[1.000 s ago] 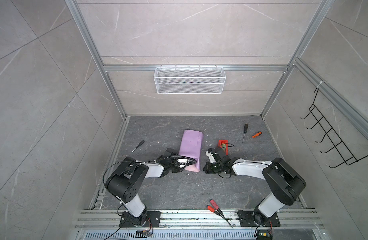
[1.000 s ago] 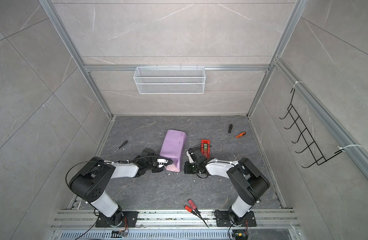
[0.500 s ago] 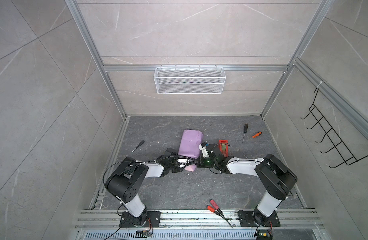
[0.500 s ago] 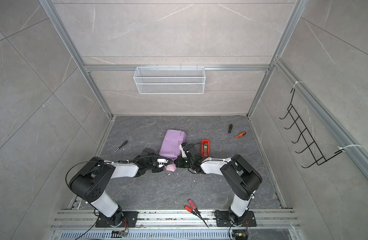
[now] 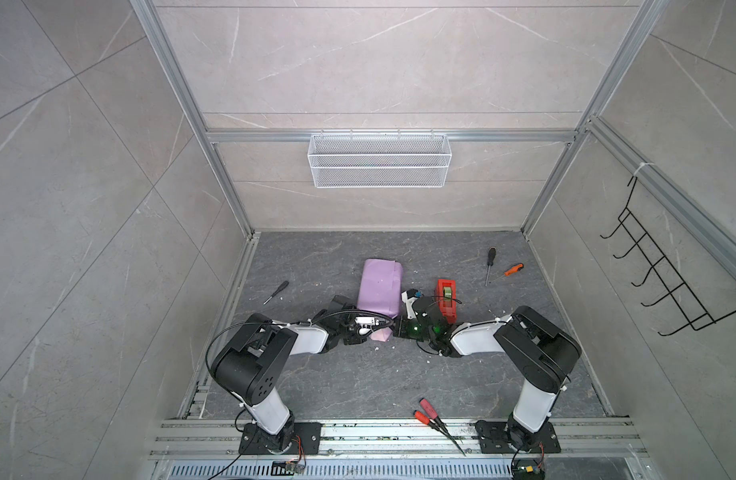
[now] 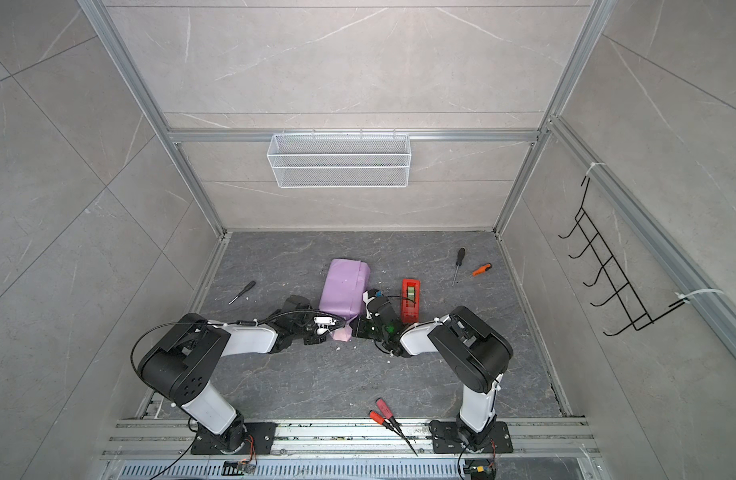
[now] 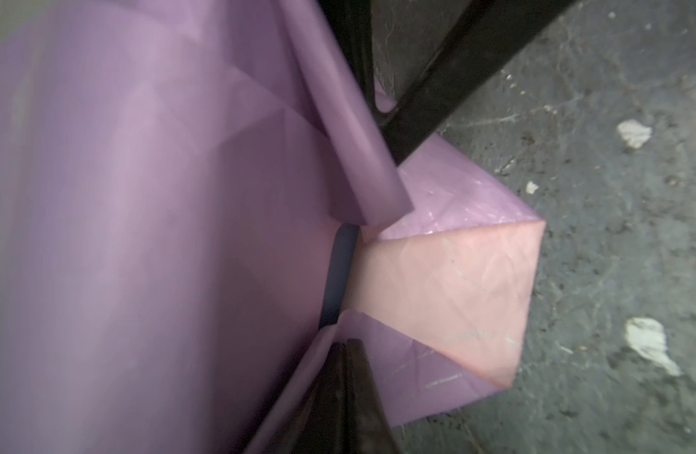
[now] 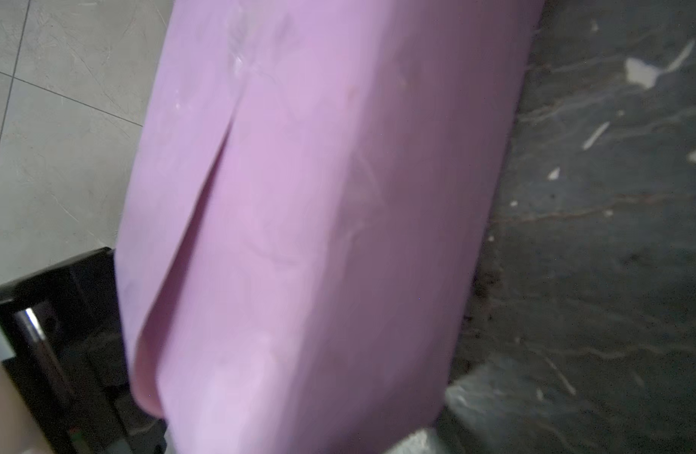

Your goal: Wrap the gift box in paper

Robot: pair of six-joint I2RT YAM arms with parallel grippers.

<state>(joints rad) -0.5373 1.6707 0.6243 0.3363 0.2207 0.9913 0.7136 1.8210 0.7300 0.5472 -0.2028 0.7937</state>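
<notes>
The paper (image 5: 379,286) (image 6: 344,289) lies wrapped, lilac side out, in a long bundle mid-floor. Its near end is folded into a pink triangular flap (image 7: 448,291) (image 5: 381,333). Only a dark navy edge of the gift box (image 7: 338,275) shows in the open end. My left gripper (image 7: 344,353) (image 5: 368,328) is shut, with its tips against the lilac fold below that edge. My right gripper (image 5: 396,322) (image 6: 358,324) is shut at the near right corner, and its black fingers (image 7: 437,98) lie along a folded-in side flap. The right wrist view is filled by lilac paper (image 8: 319,216).
A red tape dispenser (image 5: 446,299) (image 6: 411,300) stands just right of my right wrist. Screwdrivers lie at the back right (image 5: 490,266) (image 5: 514,269) and the left (image 5: 276,291). Red-handled pliers (image 5: 430,411) lie near the front rail. A wire basket (image 5: 379,160) hangs on the back wall.
My right gripper has swung left from beside the tape dispenser to the bundle's near right corner. The paper's near end, long and flat before, is now folded short with a pink flap showing.
</notes>
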